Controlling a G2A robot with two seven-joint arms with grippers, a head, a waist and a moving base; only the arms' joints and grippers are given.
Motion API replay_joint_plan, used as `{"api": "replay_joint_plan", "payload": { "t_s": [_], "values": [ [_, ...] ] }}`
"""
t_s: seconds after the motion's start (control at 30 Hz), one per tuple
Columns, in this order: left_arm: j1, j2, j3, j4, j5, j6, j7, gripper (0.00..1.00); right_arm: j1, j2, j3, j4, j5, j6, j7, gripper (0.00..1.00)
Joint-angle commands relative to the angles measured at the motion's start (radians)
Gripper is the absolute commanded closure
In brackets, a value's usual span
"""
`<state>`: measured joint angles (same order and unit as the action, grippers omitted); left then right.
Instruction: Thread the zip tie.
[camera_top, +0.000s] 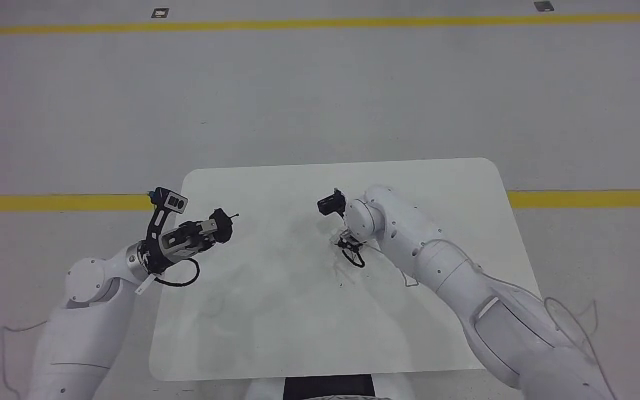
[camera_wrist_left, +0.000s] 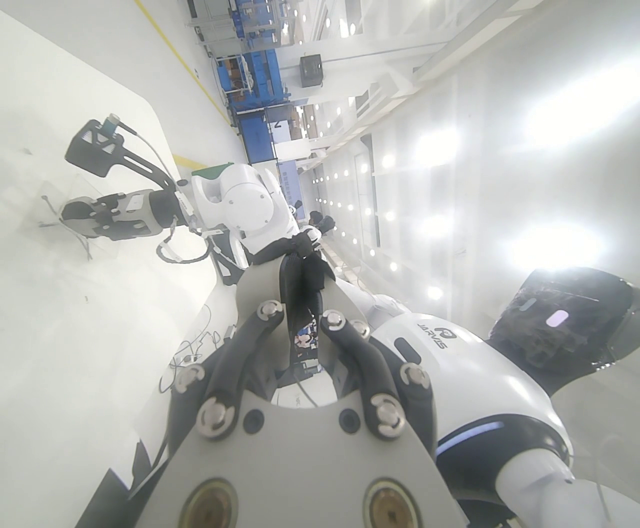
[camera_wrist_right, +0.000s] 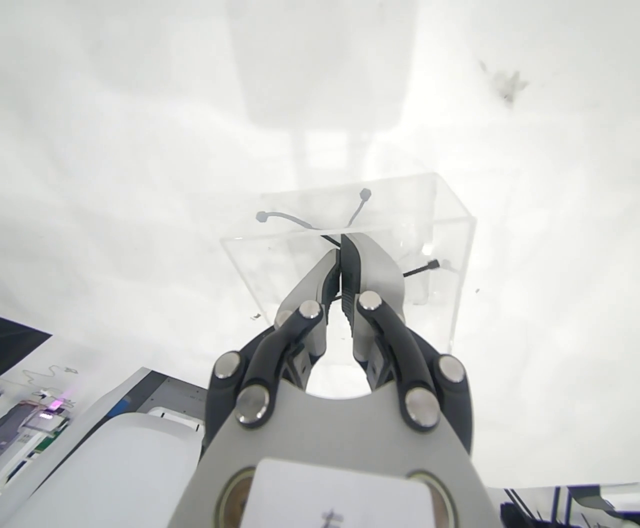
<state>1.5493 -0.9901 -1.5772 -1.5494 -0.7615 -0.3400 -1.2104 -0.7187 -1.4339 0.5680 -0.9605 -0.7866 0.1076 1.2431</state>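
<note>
The black zip tie (camera_wrist_right: 434, 264) lies at the clear box (camera_wrist_right: 462, 260) on the bench (camera_top: 270, 320). Its strap is pinched between the pressed-together jaws of the right gripper (camera_wrist_right: 342, 246). Other zip ties (camera_wrist_right: 262, 216) cross it at the rim, so I'd worry a lift drags them along or tips the light box. The left gripper (camera_wrist_left: 300, 250) hangs well apart with its jaws closed. I can't tell whether it holds anything. A thin strap could easily slip or twist.

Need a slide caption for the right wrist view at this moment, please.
Right gripper, jaws shut, poised over a clear box of black zip ties on the white table.
</note>
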Motion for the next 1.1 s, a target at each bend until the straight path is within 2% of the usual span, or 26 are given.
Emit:
{"api": "replay_joint_plan", "payload": {
  "t_s": [0.0, 0.27, 0.47, 0.73, 0.93, 1.07],
  "values": [
    [0.000, 0.000, 0.000, 0.000, 0.000, 0.000, 0.000, 1.00, -0.002, 0.004, 0.009, -0.016, -0.007, 0.001, 0.009, 1.00],
    [0.000, 0.000, 0.000, 0.000, 0.000, 0.000, 0.000, 1.00, -0.030, 0.032, 0.064, -0.102, -0.028, -0.005, 0.047, 1.00],
    [0.000, 0.000, 0.000, 0.000, 0.000, 0.000, 0.000, 1.00, -0.059, 0.056, 0.130, -0.164, -0.004, -0.026, 0.075, 1.00],
    [0.000, 0.000, 0.000, 0.000, 0.000, 0.000, 0.000, 1.00, -0.130, 0.106, 0.299, -0.268, 0.117, -0.068, 0.083, 1.00],
    [0.000, 0.000, 0.000, 0.000, 0.000, 0.000, 0.000, 1.00, -0.194, 0.135, 0.395, -0.343, 0.195, -0.101, 0.084, 1.00],
    [0.000, 0.000, 0.000, 0.000, 0.000, 0.000, 0.000, 1.00, -0.243, 0.149, 0.472, -0.383, 0.320, -0.128, 0.060, 1.00]
  ]
}}
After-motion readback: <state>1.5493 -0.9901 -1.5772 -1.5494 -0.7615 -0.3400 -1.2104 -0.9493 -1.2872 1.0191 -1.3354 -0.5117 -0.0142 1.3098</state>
